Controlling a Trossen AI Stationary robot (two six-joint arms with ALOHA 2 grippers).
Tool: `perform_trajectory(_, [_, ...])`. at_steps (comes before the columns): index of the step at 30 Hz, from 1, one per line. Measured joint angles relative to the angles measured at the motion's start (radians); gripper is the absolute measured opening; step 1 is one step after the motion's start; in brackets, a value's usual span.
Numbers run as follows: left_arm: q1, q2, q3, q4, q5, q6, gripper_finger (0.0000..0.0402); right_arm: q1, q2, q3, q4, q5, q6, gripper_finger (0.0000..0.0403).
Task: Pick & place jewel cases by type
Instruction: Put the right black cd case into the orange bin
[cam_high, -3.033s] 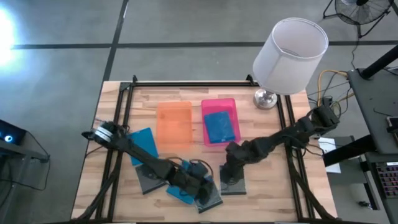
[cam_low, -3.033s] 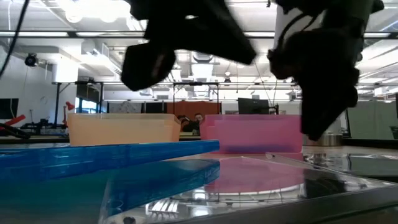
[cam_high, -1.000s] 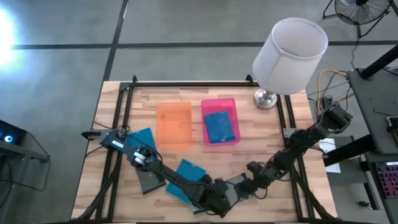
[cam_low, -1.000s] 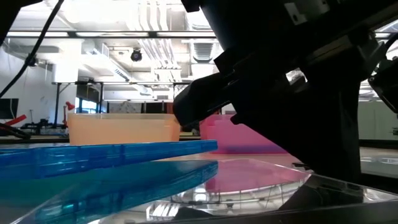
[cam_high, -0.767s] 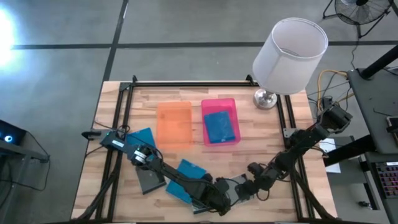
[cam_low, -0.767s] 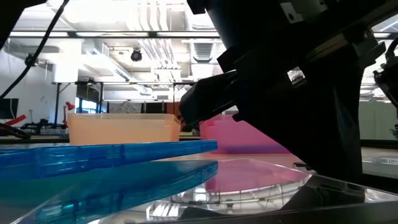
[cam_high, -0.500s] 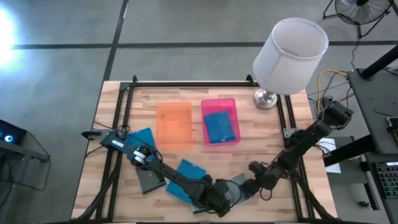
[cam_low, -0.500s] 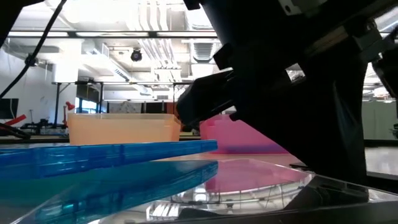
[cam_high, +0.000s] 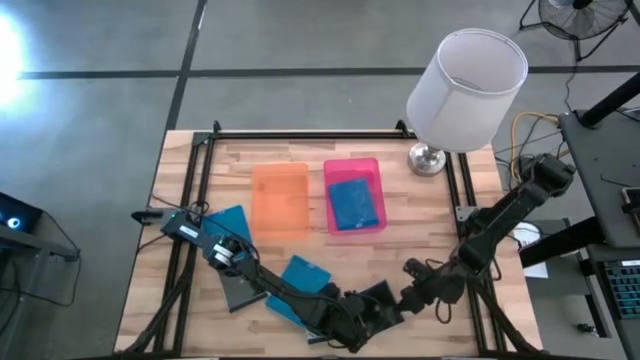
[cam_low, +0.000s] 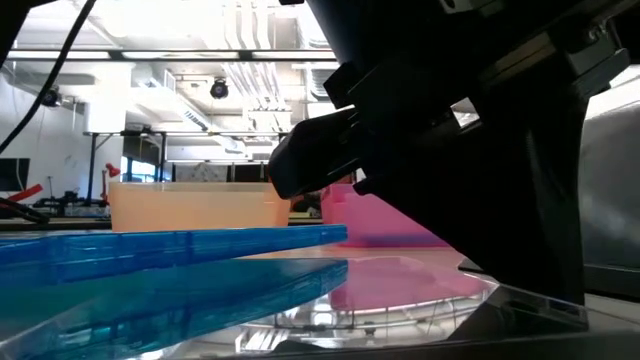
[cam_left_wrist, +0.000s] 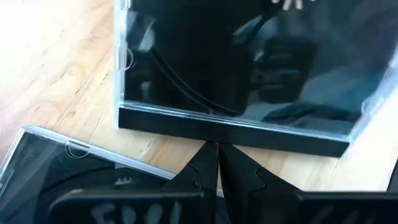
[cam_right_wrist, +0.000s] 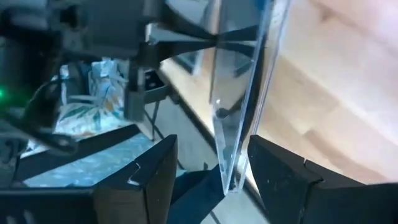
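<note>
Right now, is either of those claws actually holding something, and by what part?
The right gripper straddles the edge of a tilted clear jewel case, though whether it's gripped I can't tell. The left gripper is shut, tips against that case's dark spine, holding nothing.
</note>
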Motion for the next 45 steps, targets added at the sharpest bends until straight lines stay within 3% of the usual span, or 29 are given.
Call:
perform_trajectory(9, [0.000, 0.000, 0.000, -0.005, -0.001, -0.006, 0.0000, 0.002, 0.151, 0.133, 0.012, -0.061, -0.057, 0.0191])
perform_trajectory(16, [0.002, 0.004, 0.000, 0.039, -0.005, -0.012, 0.0000, -0.023, 0.213, 0.241, -0.023, 0.106, -0.187, 0.0192])
perform_trajectory(24, [-0.020, -0.001, 0.000, 0.020, -0.043, -0.022, 0.0000, -0.061, 0.250, 0.281, -0.040, 0.072, -0.221, 0.0191])
perform_trajectory(28, [-0.041, -0.006, -0.001, -0.019, -0.099, -0.039, 0.0000, -0.059, 0.251, 0.297, -0.128, 0.037, -0.169, 0.0191])
perform_trajectory(34, [-0.065, -0.011, -0.002, -0.027, -0.143, -0.071, 0.0000, -0.059, 0.239, 0.372, -0.405, 0.006, -0.114, 0.0190])
perform_trajectory(38, [-0.082, -0.021, 0.001, -0.025, -0.205, -0.083, 0.0000, -0.062, 0.238, 0.393, -0.437, 0.000, -0.123, 0.0161])
perform_trajectory(45, [-0.094, -0.024, 0.006, -0.035, -0.248, -0.093, 0.0000, -0.068, 0.254, 0.385, -0.390, -0.008, -0.126, 0.0044])
